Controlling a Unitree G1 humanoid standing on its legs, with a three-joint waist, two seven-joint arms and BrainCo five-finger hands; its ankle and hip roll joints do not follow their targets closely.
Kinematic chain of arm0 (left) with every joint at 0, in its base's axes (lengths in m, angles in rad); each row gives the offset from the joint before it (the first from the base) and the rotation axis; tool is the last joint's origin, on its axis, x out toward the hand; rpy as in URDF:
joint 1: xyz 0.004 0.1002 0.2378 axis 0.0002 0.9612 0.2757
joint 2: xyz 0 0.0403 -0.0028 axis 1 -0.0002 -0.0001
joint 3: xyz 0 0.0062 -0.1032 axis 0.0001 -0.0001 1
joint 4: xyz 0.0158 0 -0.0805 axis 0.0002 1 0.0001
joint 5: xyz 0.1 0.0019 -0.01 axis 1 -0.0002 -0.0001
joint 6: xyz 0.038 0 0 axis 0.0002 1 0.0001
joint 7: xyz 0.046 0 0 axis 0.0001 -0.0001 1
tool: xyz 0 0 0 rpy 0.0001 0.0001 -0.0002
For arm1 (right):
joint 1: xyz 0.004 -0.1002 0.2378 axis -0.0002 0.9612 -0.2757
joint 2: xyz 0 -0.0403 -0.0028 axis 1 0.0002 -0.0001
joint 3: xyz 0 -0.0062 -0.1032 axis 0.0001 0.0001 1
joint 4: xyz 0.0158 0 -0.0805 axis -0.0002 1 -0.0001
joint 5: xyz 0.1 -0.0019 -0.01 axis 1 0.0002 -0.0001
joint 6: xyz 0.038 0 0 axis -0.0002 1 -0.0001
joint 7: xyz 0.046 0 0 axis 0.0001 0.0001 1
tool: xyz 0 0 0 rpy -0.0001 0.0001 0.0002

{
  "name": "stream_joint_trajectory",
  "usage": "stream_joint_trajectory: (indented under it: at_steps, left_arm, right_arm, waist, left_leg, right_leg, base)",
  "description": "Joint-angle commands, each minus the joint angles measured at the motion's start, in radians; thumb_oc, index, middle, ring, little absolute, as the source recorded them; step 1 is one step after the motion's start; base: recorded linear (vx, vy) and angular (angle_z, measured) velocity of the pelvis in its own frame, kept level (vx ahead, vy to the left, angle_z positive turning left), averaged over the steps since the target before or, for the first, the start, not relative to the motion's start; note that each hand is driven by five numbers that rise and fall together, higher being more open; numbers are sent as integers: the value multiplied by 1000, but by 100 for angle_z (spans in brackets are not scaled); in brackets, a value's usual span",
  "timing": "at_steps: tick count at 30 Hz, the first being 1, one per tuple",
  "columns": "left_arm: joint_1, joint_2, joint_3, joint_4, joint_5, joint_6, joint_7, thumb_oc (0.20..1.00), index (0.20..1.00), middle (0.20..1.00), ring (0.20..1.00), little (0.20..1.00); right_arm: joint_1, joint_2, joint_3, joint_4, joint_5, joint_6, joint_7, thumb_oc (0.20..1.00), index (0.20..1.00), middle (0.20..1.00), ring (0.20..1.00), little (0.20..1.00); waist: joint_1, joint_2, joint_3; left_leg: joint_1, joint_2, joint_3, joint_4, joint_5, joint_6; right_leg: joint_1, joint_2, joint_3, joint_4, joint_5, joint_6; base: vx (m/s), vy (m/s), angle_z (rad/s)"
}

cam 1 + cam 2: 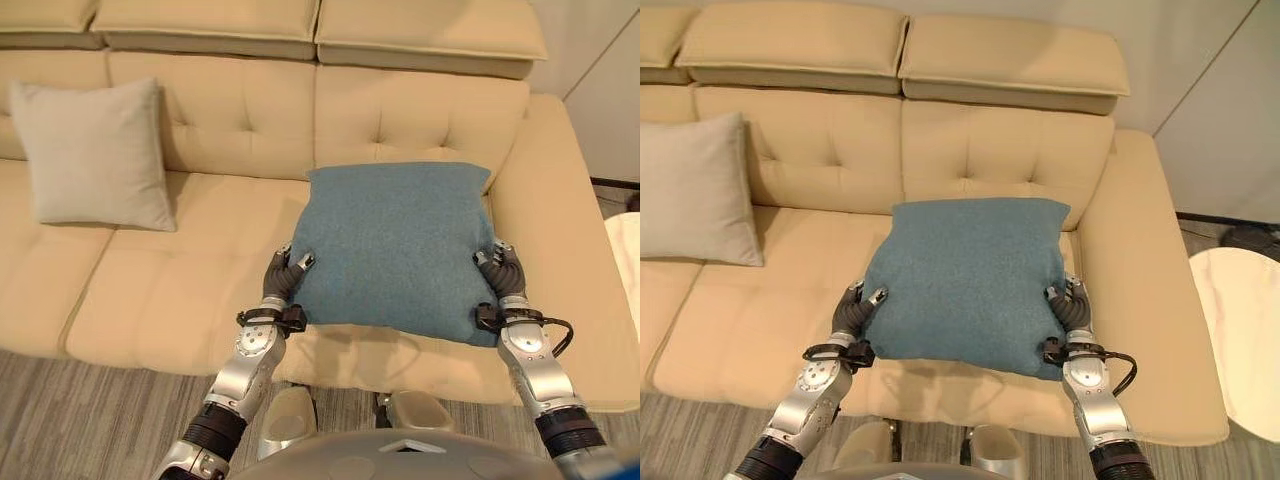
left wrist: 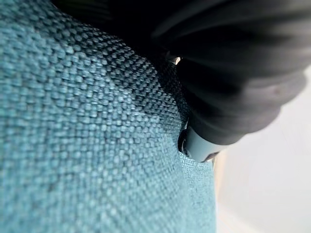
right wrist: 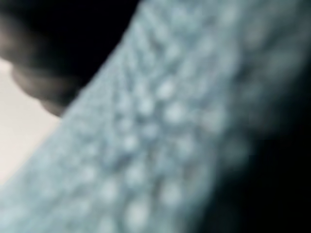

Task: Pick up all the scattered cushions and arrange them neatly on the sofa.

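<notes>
Carrying the square teal woven cushion over the right-hand seat of the cream tufted leather sofa. Best eased forward level, with even pressure from both sides, then tipped upright against the tufted backrest, matching the pale grey cushion leaning at the far left. Left hand curled onto the cushion's left edge, thumb over the top face, gripping the fabric. Right hand likewise clamped on the right edge, fingers bent round it. Cushion held between the two, clear of the seat or barely above it.
</notes>
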Motion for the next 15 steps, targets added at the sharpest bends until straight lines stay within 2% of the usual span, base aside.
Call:
stream_joint_trajectory:
  at_steps: [1,9,13,15]
  left_arm:
    - [-57,-12,5,-165,37,-93,-28,200,200,200,200,200]
    - [-133,17,14,-158,124,-103,14,200,200,200,200,200]
    - [-199,19,9,-174,170,-128,61,200,200,200,200,200]
    - [-295,18,-7,-162,211,-144,110,200,200,200,200,200]
  right_arm:
    - [-70,-3,8,-93,-54,-92,15,200,200,200,200,200]
    - [-139,-15,26,-94,-100,-86,-8,200,200,200,200,200]
    - [-211,-23,39,-111,-132,-98,-46,200,200,200,200,200]
    - [-300,-25,58,-109,-160,-113,-95,200,200,200,200,200]
  waist:
    - [26,-4,-79]
    - [24,2,-73]
    - [20,15,-50]
    - [21,23,-26]
  left_leg:
    - [-37,-29,37,119,-134,-14]
    - [-37,-49,76,84,-150,14]
    - [-76,-57,79,83,-149,23]
    - [-124,-62,77,82,-139,27]
  right_leg:
    - [6,-16,-14,54,-108,56]
    - [-35,-39,20,56,-98,81]
    - [-89,-51,28,68,-89,86]
    - [-148,-56,33,83,-75,88]
  base:
    - [110,83,-14]
    - [35,70,-17]
    - [-78,46,-8]
    - [-175,36,-3]
